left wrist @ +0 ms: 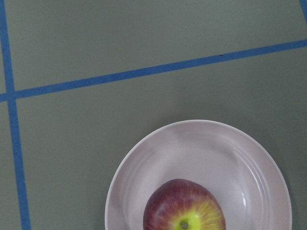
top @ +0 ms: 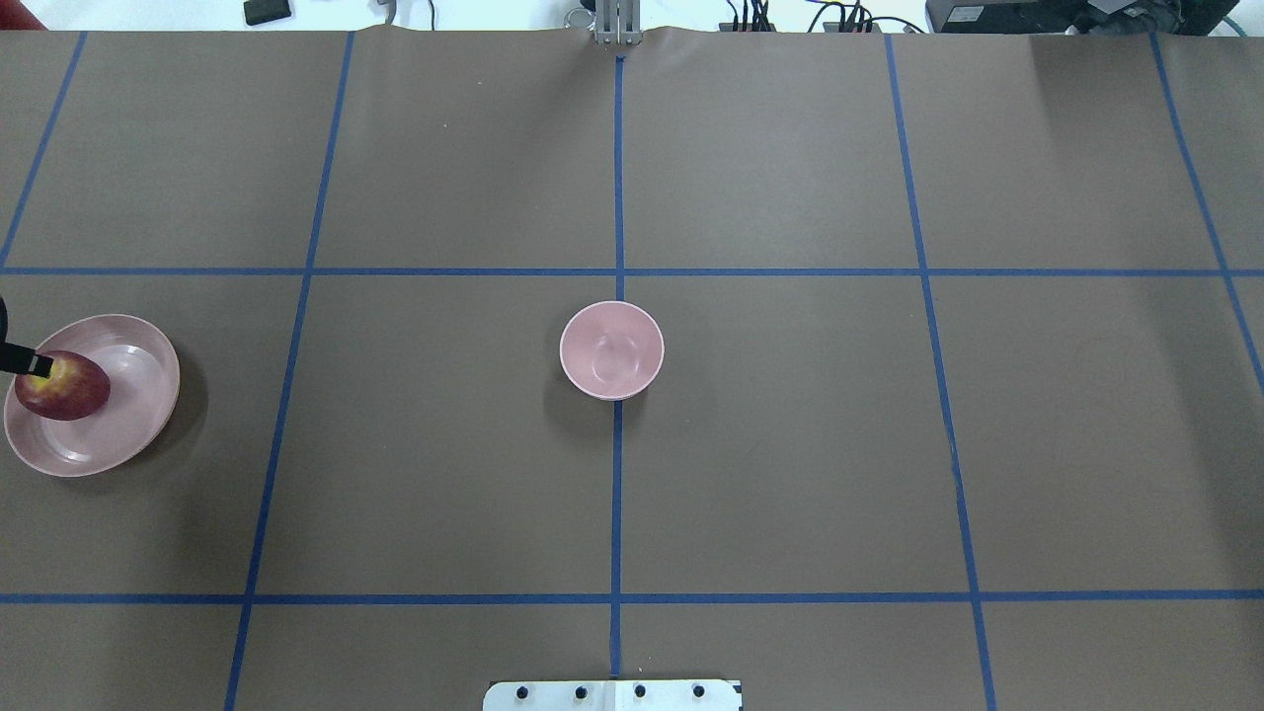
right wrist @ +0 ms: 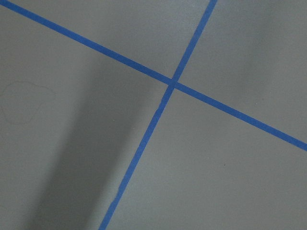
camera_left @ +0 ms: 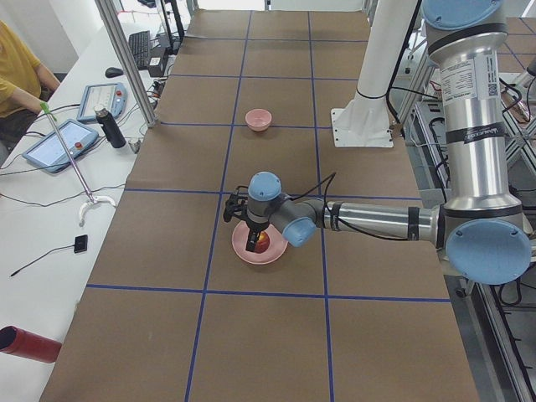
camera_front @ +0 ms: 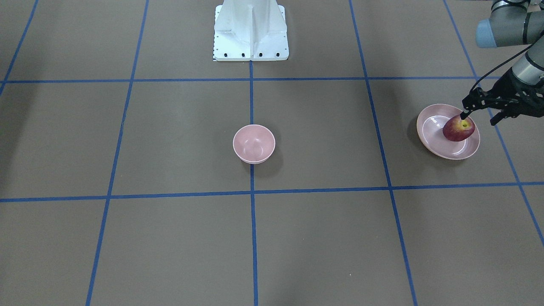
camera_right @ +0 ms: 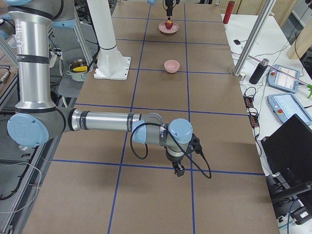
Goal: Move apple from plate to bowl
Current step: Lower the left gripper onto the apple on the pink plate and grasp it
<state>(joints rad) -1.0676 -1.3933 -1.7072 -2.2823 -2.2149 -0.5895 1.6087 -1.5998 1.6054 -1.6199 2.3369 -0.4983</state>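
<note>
Surveying the front-facing view: apple [camera_front: 458, 129] sits off-centre on plate [camera_front: 429, 127]; bowl [camera_front: 253, 143] stands with nothing in it, well apart, mid-table [camera_front: 170, 238]. Transfer not yet begun; grasp, carry and release all remain, by my judgement. Left gripper [camera_front: 479, 118]: fingers spread, grasping nothing, one fingertip at the apple's yellow stem patch, the other off to the apple's side.
Overhead: one dark fingertip at the apple's top-left; rest out of frame.
Left wrist: apple directly below, at the lower edge.
Right side view: right gripper [camera_right: 178, 170] hangs over the table, far from all three; state cannot be told.
</note>
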